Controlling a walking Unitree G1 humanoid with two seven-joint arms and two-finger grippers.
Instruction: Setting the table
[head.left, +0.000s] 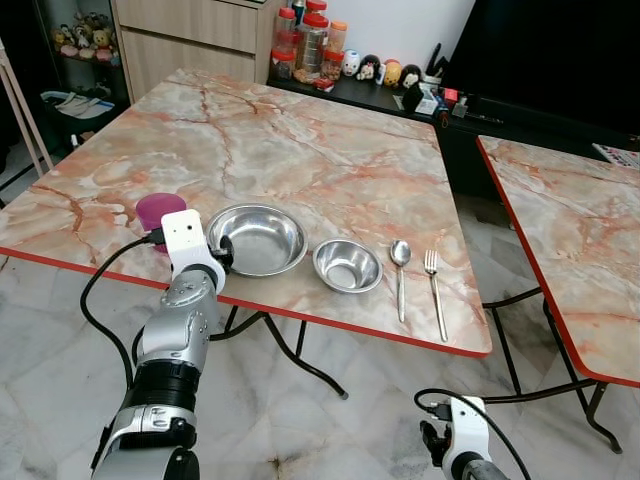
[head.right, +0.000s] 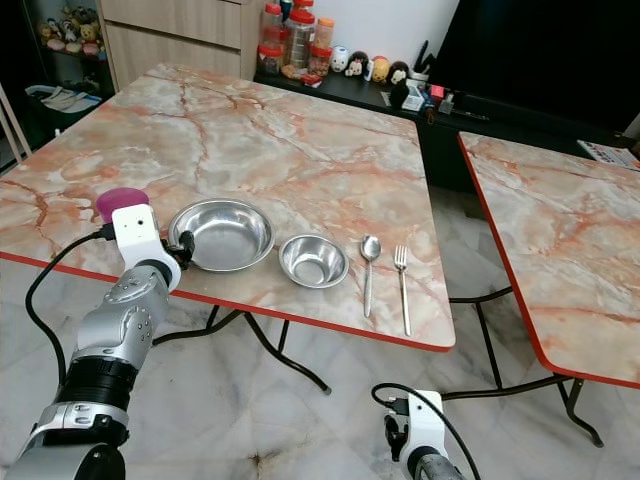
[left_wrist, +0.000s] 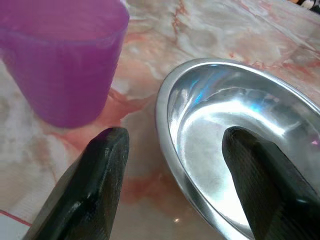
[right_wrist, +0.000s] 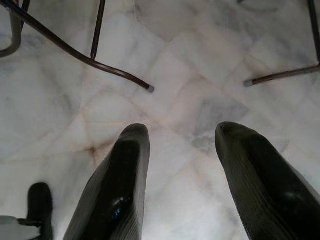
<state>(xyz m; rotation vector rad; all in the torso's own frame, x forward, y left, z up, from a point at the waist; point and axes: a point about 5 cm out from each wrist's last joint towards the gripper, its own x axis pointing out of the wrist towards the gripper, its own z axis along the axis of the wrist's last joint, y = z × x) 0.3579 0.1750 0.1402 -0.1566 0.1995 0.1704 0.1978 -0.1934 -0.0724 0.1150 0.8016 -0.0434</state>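
The left gripper (left_wrist: 172, 165) is spread wide at the near rim of the large bowl (head.left: 257, 238), one finger inside, one outside, nothing clamped. A purple cup (head.left: 158, 210) stands just beside it. A small bowl (head.left: 347, 265), spoon (head.left: 400, 268) and fork (head.left: 434, 285) are lined up along the table (head.left: 300, 150) edge. The right gripper (right_wrist: 177, 185) hangs parted above the floor (right_wrist: 190, 75).

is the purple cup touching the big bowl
Apart. The left wrist view shows bare marble between the purple cup and the big bowl's rim, with the open left gripper straddling that rim, one finger on each side.
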